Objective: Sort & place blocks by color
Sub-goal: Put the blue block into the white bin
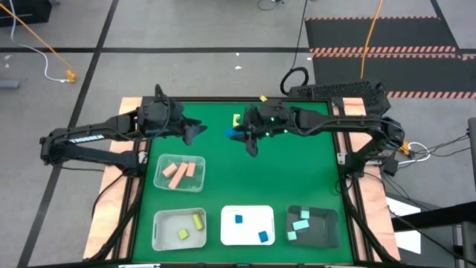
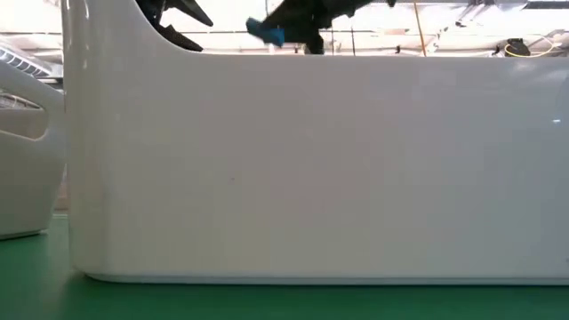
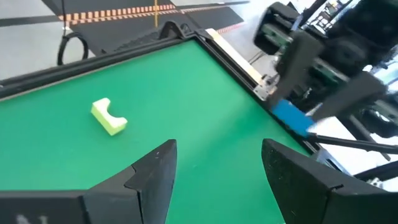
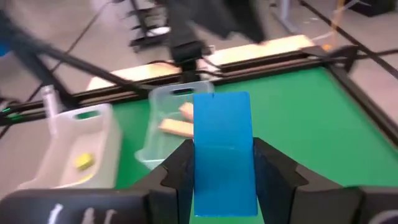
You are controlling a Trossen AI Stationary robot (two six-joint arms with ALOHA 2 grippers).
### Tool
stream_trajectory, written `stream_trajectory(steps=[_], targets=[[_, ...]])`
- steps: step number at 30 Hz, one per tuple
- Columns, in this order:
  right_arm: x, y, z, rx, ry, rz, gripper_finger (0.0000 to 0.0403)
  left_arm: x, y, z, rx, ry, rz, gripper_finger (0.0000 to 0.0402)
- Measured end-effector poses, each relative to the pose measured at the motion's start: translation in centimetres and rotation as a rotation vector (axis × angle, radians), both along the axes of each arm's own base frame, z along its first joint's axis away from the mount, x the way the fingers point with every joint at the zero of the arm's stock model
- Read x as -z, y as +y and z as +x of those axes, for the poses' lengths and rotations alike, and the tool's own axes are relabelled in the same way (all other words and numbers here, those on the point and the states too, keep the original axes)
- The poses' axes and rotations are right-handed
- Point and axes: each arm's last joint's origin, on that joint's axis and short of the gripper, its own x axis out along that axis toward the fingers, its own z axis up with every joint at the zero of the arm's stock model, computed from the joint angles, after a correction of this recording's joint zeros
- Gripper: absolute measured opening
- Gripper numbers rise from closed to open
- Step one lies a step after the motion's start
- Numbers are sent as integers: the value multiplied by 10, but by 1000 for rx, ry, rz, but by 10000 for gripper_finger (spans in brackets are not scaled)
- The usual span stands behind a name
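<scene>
Blue block (image 4: pixel 224 152) in right pincer (image 4: pixel 221 163)

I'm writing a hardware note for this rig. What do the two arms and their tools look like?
Both arms are dark, jointed and slim. The left arm carries white lettering along its forearm; the right arm shows small green lights near its wrist. Each ends in a two-fingered tool: the left tool has flat, tapering black fingers, and the right tool has matching black fingers with angular edges.

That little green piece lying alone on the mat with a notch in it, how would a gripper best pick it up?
From above, probably: the yellow-green block lies flat on the green mat. The open left gripper should pinch its two straight sides, not the side with the curved notch.
</scene>
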Motion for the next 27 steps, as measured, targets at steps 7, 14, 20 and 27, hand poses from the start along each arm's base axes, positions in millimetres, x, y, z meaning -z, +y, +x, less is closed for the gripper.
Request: stream_trajectory(steps=[7, 14, 20, 27], targets=[[-1, 61, -10, -160, -3, 28, 112, -1, -14, 3, 42, -26, -65, 237], [27, 121, -35, -248, 79, 217, 112, -1, -34, 5, 104, -44, -149, 237], [76, 155, -55, -326, 78, 306, 113, 0, -46, 9, 93, -65, -183, 237], [126, 167, -83, -238, -18, 428, 117, 7, -59, 21, 110, -52, -223, 237]])
